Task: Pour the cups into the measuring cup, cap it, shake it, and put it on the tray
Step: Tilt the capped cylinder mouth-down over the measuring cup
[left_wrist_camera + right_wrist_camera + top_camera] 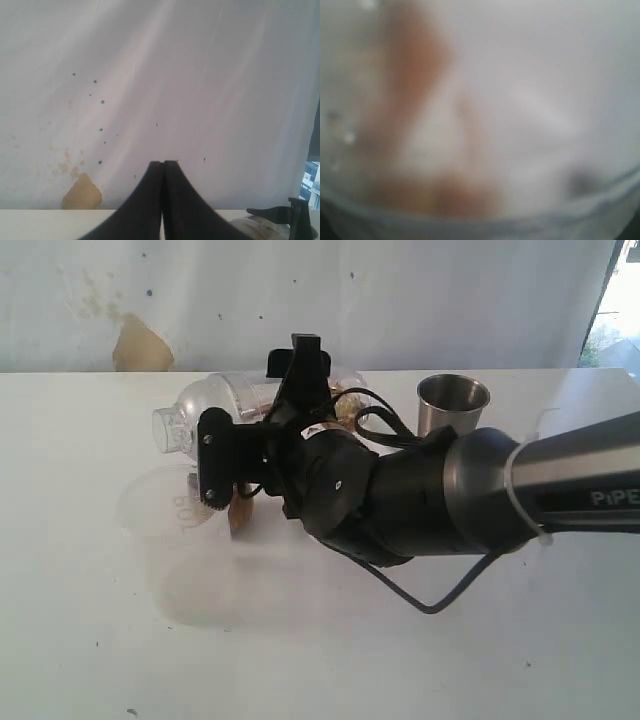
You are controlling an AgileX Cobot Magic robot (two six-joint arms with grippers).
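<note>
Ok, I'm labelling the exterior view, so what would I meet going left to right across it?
Tan wall patch → clear cup, lying sideways → steel cup → window at the edge.

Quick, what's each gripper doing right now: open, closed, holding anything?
Left gripper: closed, holding nothing.
Right gripper: closed on the clear cup, held sideways.

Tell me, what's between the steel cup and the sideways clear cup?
The arm's black cable loops between steel tumbler and clear cup, in the exterior view.
</note>
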